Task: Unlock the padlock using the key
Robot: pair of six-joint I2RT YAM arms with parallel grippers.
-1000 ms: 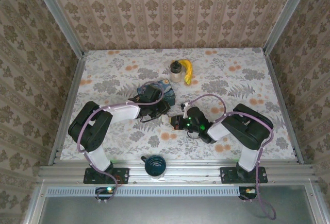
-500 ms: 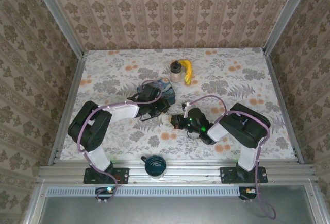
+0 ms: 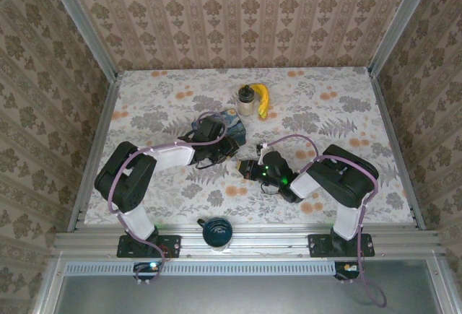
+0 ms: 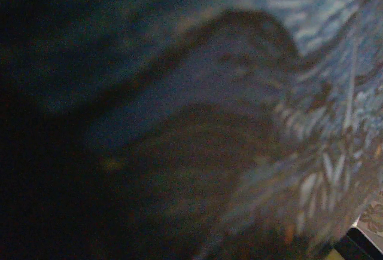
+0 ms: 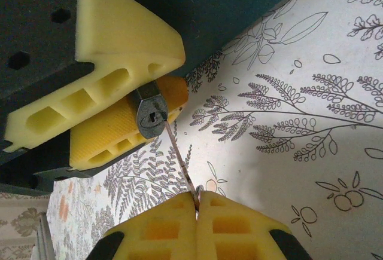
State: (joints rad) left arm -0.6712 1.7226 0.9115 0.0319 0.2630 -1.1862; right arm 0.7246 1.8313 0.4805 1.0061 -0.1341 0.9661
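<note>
**Left hand** (image 3: 224, 153): near bench centre in the top view, reaching toward 3 o'clock. Jaws narrow, with the yellow pads (image 5: 119, 45) clamped on the padlock.

**Tin box** (image 3: 225, 123): blue, painted, at 12 o'clock of the left hand and just beside it. In the left wrist view its surface (image 4: 311, 122) is a blur.

**Padlock** (image 5: 152, 115): small, dark, squarish, at the pad tips between the two hands and above the bench. The keyhole face is turned toward the right wrist lens. In that view the body's long axis runs roughly 11 to 5 o'clock.

**Key** (image 5: 179, 159): thin metal blade, with its long axis running 11 to 5 o'clock in the right wrist view. The tip points at 11 o'clock and meets the padlock's lower right edge, just beside the keyhole. Whether it has entered the keyhole cannot be told.

**Right hand** (image 5: 196, 205): at 4 o'clock of the padlock, with the pads pressed together on the key's bow end.

**Cup** (image 3: 216, 232): dark teal, at 6 o'clock by the near rail.

**Bottle** (image 3: 247, 100) and **banana** (image 3: 263, 101): touching each other, at 12 o'clock of the hands and well apart from them.

**Bench** (image 3: 346, 112): covered in a floral print.
</note>
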